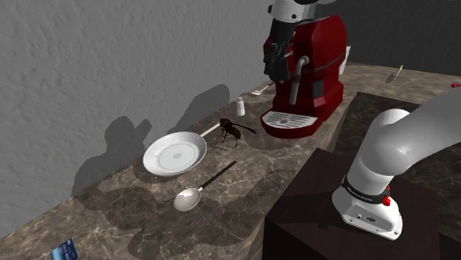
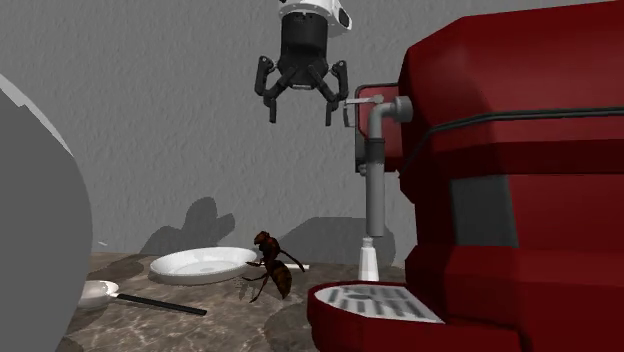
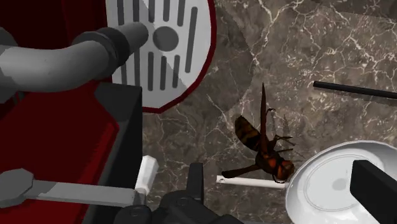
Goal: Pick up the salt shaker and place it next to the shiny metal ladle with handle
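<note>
The salt shaker (image 1: 240,105) is a small white cylinder on the marble counter, close to the red coffee machine (image 1: 306,74); it also stands off to the side of the steam wand (image 2: 367,262) and pokes out beside the machine's dark base (image 3: 147,175). The ladle (image 1: 190,198) lies nearer the front, with a pale bowl (image 2: 97,291) and a thin black handle (image 3: 353,89). My gripper (image 1: 277,63) hangs high above the counter, open and holding nothing (image 2: 299,105). Its fingers (image 3: 375,191) stand wide apart, and the shaker lies off to one side of them, far below (image 3: 285,188).
A white pan (image 1: 174,154) with a white handle sits between shaker and ladle. A brown insect figure (image 1: 230,131) stands by the pan's handle (image 3: 264,146). The coffee machine's drip tray (image 3: 162,44) juts out. A blue card (image 1: 65,252) lies at the counter's near end.
</note>
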You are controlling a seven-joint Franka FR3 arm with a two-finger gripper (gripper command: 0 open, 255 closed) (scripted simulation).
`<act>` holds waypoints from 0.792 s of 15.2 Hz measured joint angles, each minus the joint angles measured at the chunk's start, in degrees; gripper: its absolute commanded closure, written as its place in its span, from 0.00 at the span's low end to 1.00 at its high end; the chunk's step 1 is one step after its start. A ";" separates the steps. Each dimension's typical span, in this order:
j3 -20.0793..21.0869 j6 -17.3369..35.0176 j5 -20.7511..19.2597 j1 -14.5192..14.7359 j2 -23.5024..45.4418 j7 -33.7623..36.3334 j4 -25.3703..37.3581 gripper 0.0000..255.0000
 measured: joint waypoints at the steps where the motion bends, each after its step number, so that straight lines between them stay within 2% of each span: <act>1: 0.35 1.45 1.00 -0.86 1.34 -0.64 0.95 1.00; 2: 0.38 1.91 1.03 -0.84 1.28 -0.66 1.10 0.00; 5: 0.31 2.73 0.50 -1.00 3.49 -0.96 1.32 0.00; 12: -0.41 8.66 -2.34 -1.89 17.83 -2.75 6.39 0.00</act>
